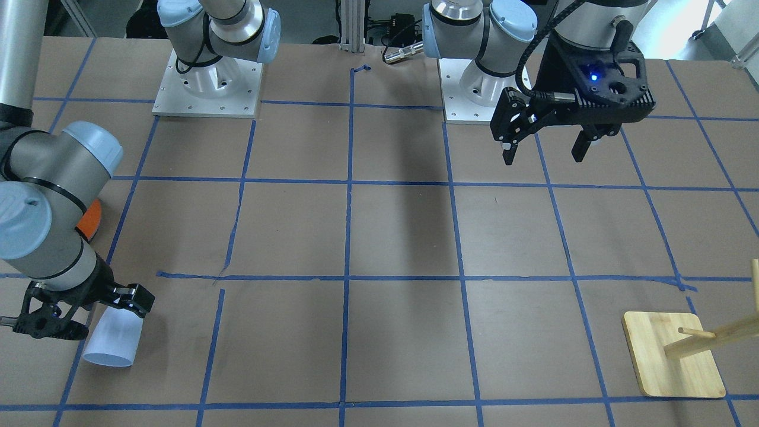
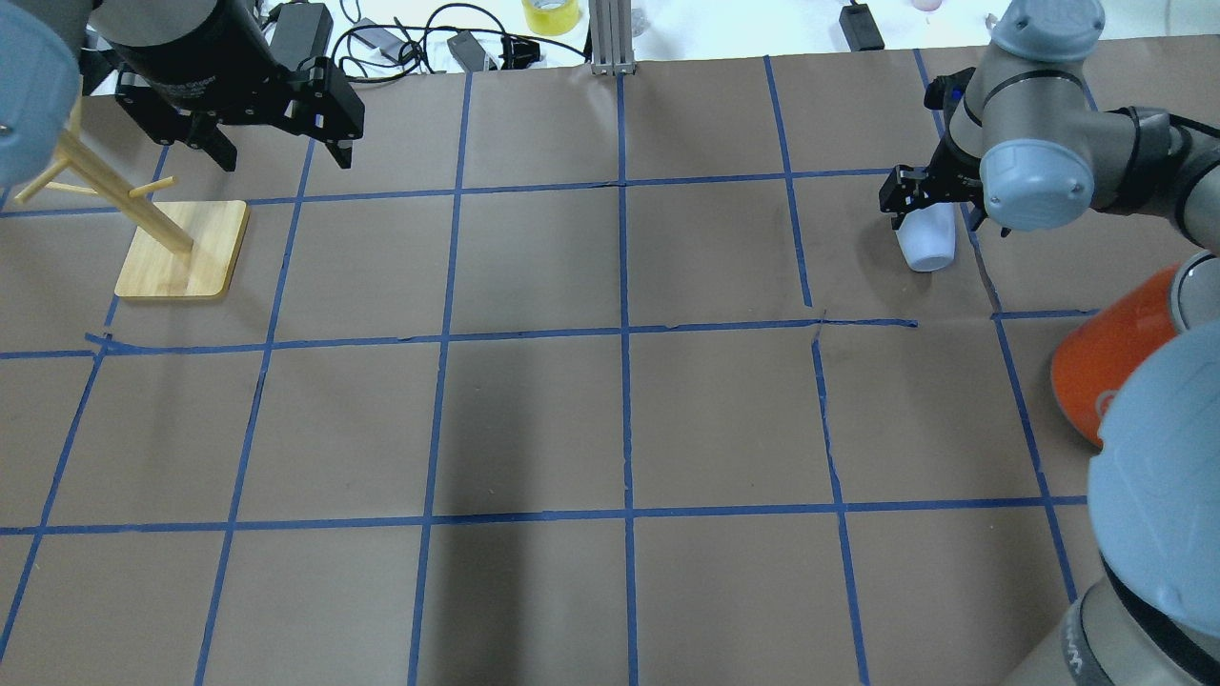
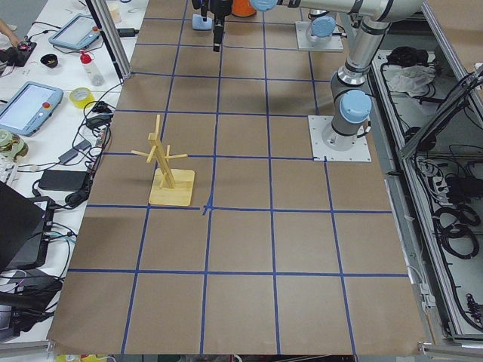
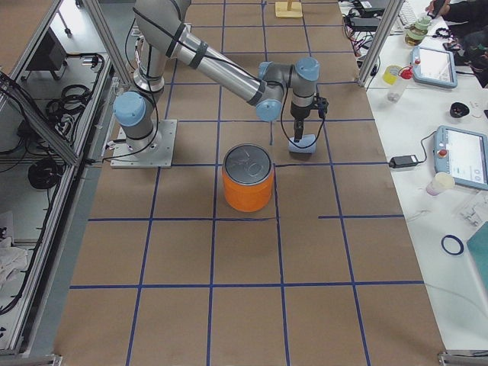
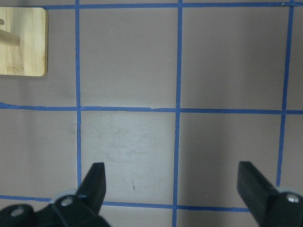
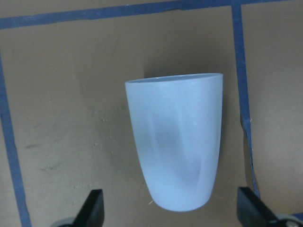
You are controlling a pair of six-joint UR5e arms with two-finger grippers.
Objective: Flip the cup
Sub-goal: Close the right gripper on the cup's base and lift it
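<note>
The pale blue-white cup [image 6: 177, 142] lies on its side on the brown table, its rim pointing away from the robot. It also shows in the front-facing view [image 1: 112, 344], the overhead view [image 2: 926, 238] and the exterior right view [image 4: 301, 143]. My right gripper [image 6: 170, 213] is open just above it, one finger on each side of the cup's base end, not touching it; it shows in the overhead view [image 2: 939, 202] too. My left gripper [image 1: 542, 151] is open and empty, held above the table at the far side [image 2: 281, 143].
A large orange can with a silver top [image 4: 248, 191] stands close behind the right arm, between the cup and the robot [image 2: 1115, 367]. A wooden peg rack on a square base [image 2: 181, 252] stands under the left gripper's side [image 1: 673, 356]. Blue tape lines grid the table.
</note>
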